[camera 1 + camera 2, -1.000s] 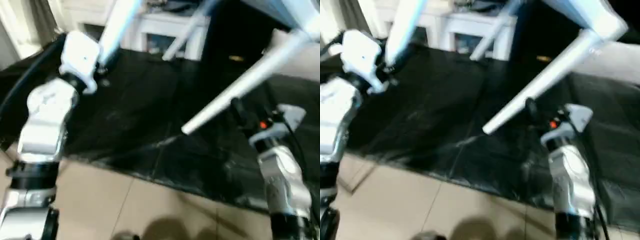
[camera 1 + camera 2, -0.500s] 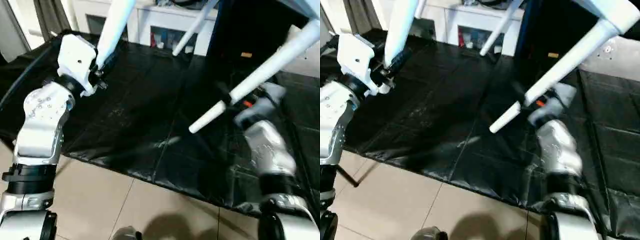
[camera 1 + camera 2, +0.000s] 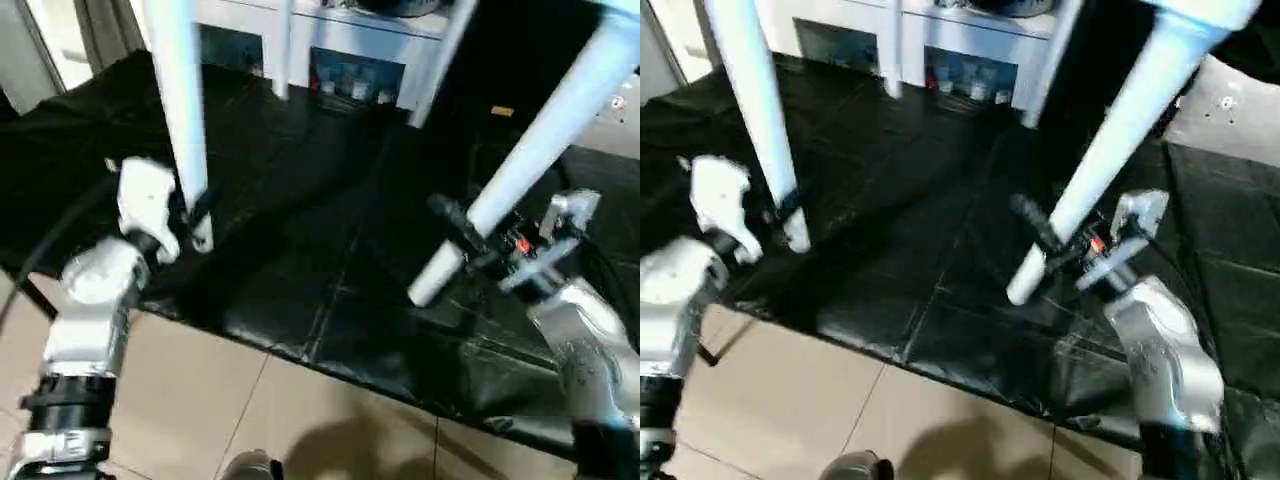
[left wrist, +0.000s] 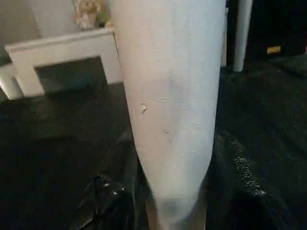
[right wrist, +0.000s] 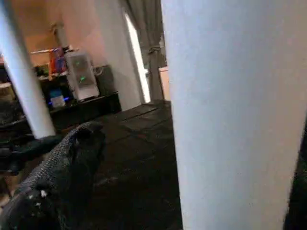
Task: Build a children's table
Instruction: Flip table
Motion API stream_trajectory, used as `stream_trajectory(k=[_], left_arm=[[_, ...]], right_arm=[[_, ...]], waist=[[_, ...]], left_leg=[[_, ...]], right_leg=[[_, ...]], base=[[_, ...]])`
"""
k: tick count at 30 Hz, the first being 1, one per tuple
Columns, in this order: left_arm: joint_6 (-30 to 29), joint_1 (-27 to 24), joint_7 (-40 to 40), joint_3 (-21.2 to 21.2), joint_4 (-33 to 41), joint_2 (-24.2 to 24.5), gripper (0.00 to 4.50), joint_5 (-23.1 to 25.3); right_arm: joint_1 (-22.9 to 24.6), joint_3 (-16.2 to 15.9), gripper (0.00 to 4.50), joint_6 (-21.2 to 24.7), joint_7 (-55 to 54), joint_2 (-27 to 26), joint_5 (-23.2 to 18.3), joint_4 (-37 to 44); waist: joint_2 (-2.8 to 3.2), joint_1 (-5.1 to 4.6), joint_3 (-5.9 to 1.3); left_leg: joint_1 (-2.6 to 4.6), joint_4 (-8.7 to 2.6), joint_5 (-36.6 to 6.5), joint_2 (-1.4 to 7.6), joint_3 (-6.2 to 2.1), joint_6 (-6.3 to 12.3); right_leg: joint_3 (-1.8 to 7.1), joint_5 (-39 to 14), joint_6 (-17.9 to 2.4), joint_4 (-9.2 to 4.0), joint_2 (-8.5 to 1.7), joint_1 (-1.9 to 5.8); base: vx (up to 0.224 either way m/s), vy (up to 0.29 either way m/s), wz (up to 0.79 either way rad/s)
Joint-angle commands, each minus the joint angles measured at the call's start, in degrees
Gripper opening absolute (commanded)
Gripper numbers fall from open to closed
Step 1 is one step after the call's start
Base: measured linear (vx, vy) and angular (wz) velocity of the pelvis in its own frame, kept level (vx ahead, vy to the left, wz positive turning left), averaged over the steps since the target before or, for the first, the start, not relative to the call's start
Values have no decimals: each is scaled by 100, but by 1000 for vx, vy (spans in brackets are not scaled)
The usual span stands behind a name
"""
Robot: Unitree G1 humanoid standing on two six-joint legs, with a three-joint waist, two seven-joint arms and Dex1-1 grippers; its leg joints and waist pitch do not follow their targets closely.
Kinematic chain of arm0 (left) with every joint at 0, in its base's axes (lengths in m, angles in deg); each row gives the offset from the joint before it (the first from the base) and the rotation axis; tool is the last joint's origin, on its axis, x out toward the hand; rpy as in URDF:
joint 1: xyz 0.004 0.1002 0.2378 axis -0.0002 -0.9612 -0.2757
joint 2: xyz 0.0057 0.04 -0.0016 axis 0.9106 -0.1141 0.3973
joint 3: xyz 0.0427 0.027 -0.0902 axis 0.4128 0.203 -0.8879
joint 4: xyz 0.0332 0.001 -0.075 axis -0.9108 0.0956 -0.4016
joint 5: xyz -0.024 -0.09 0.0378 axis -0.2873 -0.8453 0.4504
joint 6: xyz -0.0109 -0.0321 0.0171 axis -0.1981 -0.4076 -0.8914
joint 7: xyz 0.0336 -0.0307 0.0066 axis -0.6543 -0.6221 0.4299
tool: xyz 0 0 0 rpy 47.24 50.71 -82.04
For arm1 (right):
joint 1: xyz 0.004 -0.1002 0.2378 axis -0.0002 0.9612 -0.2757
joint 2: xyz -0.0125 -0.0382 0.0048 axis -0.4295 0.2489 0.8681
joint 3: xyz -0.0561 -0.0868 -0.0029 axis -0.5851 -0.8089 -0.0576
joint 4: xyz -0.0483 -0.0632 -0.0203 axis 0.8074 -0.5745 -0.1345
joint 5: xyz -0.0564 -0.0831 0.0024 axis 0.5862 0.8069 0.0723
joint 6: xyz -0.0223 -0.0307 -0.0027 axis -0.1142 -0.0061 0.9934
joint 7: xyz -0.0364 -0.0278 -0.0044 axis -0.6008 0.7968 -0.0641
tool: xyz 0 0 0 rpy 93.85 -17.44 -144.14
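The children's table hangs tipped above the floor, and its white legs slope down into view. My left gripper (image 3: 198, 215) is shut on the near left leg (image 3: 180, 110) just above its foot. In the left wrist view that leg (image 4: 170, 110) sits beside one black finger (image 4: 110, 203). The near right leg (image 3: 540, 160) slants down between the wide-open fingers of my right gripper (image 3: 475, 240). The right wrist view has this leg (image 5: 235, 115) close beside a black finger (image 5: 62, 172). Two far legs (image 3: 283, 50) stand behind. The tabletop is mostly out of view.
A black sheet (image 3: 300, 200) covers the floor under the table, ending at beige tiles (image 3: 250, 410) near me. A white cabinet (image 3: 350, 30) stands at the back behind the far legs.
The legs have swung from a slant toward upright. My left gripper came down with its leg. My right gripper moved until the right leg stands between its fingers. The camera also shifted.
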Motion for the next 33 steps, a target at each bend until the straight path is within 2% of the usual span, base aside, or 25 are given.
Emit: stream_trajectory(k=[1,3,4,6,11,12,13,15,16,18,20,21,22,23,24,25,26,27,28,29,30,32,33], left_arm=[[360,60,-315,604,93,-26,154,337],[462,24,-264,635,-102,21,154,474],[482,16,-249,648,-143,38,154,513],[462,-10,-221,635,-300,52,154,522],[578,2,-118,534,-715,73,154,541],[578,2,-118,534,-715,73,154,541],[678,-8,-142,471,-864,87,189,503],[844,-112,-319,292,-970,73,189,256],[894,-145,-383,241,-992,65,189,164],[898,-228,-476,138,-909,23,233,-25],[874,-336,-534,-15,-773,-42,241,-262],[858,-531,-575,-216,-513,-142,252,-590],[858,-531,-575,-216,-513,-142,265,-590],[774,-784,-588,-393,-149,-246,265,-931],[774,-784,-588,-393,-149,-246,275,-931],[727,-958,-588,-492,87,-311,278,-1136],[727,-958,-588,-492,87,-311,285,-1136],[396,-1487,-322,-564,916,-421,296,-1359],[-65,-1989,-10,-462,1834,-464,296,-1416],[-193,-2102,106,-429,2066,-477,296,-1389],[-385,-2274,304,-370,2427,-510,296,-1343],[-450,-2335,387,-349,2554,-528,296,-1317],[-473,-2395,439,-325,2648,-554,296,-1303]], right_arm=[[-22,-455,450,120,60,-79,-150,532],[34,-536,450,204,-74,-130,-156,631],[38,-547,450,217,-101,-146,-157,633],[31,-575,450,211,-142,-211,-102,557],[-8,-645,450,125,-245,-274,172,371],[-8,-645,450,125,-245,-274,172,371],[11,-674,450,84,-286,-279,296,313],[133,-713,450,-52,-418,-285,548,227],[177,-722,450,-98,-464,-287,624,214],[248,-688,450,-157,-539,-317,669,200],[339,-640,450,-273,-623,-359,740,193],[491,-558,450,-416,-724,-435,790,246],[491,-558,450,-416,-724,-435,790,246],[679,-484,450,-516,-821,-507,799,379],[679,-484,450,-516,-821,-507,799,379],[812,-446,450,-581,-874,-553,800,478],[812,-446,450,-581,-874,-553,800,478],[1159,-386,450,-543,-1097,-628,820,859],[1456,-284,450,-403,-1361,-694,815,1214],[1531,-263,450,-370,-1414,-701,823,1300],[1653,-255,450,-350,-1487,-700,865,1421],[1702,-267,450,-360,-1507,-693,898,1459],[1753,-284,450,-386,-1508,-688,929,1478]], waist=[[94,-61,-391],[66,-63,-385],[82,-57,-381],[17,-68,-376],[32,-90,-367],[19,-101,-364],[24,-113,-360],[15,-134,-344],[29,-137,-351],[24,-156,-340],[14,-162,-345],[13,-153,-356],[41,-144,-368],[66,-141,-368],[37,-146,-376],[37,-154,-377],[68,-153,-389],[110,-141,-381],[120,-148,-353],[121,-158,-360],[117,-171,-329],[120,-159,-299],[148,-150,-249]], left_leg=[[228,-539,-1176,724,-328,-90],[227,-539,-1179,712,-320,-97],[222,-535,-1174,702,-319,-92],[221,-547,-1175,715,-315,-92],[233,-562,-1270,715,-320,-167],[242,-572,-1313,721,-319,-206],[247,-581,-1396,717,-322,-249],[243,-596,-1550,703,-321,-334],[251,-603,-1651,710,-336,-393],[268,-626,-1807,713,-331,-448],[257,-632,-1763,715,-320,-438],[262,-625,-1703,712,-318,-419],[258,-616,-1597,726,-310,-383],[255,-616,-1555,720,-311,-366],[239,-619,-1427,737,-306,-305],[247,-602,-1349,706,-297,-215],[246,-593,-1298,697,-294,-185],[234,-602,-1280,736,-312,-177],[218,-631,-1384,771,-324,-155],[220,-643,-1473,791,-329,-168],[223,-634,-1692,721,-299,-109],[229,-615,-1779,690,-281,-118],[247,-617,-1991,691,-284,-182]], right_leg=[[452,360,-978,-418,-726,163],[451,393,-993,-424,-732,162],[456,361,-992,-430,-744,159],[453,279,-996,-433,-748,167],[455,90,-954,-448,-756,159],[459,60,-937,-454,-753,154],[459,9,-936,-457,-750,149],[467,-148,-880,-493,-755,149],[473,-269,-847,-501,-773,155],[485,-404,-831,-525,-769,150],[493,-352,-876,-520,-778,170],[491,-272,-897,-513,-775,173],[490,-35,-973,-491,-787,174],[482,70,-993,-483,-764,172],[476,391,-1063,-450,-753,188],[465,545,-1078,-440,-720,190],[466,606,-1077,-431,-719,194],[464,699,-1094,-418,-738,203],[457,780,-1085,-424,-714,199],[454,788,-1082,-411,-712,220],[469,355,-1036,-486,-692,200],[495,-155,-1005,-565,-717,186],[513,-843,-903,-656,-728,157]], base=[[0,0,0],[0,0,0],[0,0,0],[0,0,0],[0,0,0],[0,0,0],[0,0,0],[0,0,0],[0,0,0],[0,0,0],[0,0,0],[0,0,0],[0,0,0],[0,0,0],[0,0,0],[0,0,0],[0,0,0],[0,0,0],[0,0,0],[0,0,0],[0,0,0],[0,0,0],[0,0,0]])
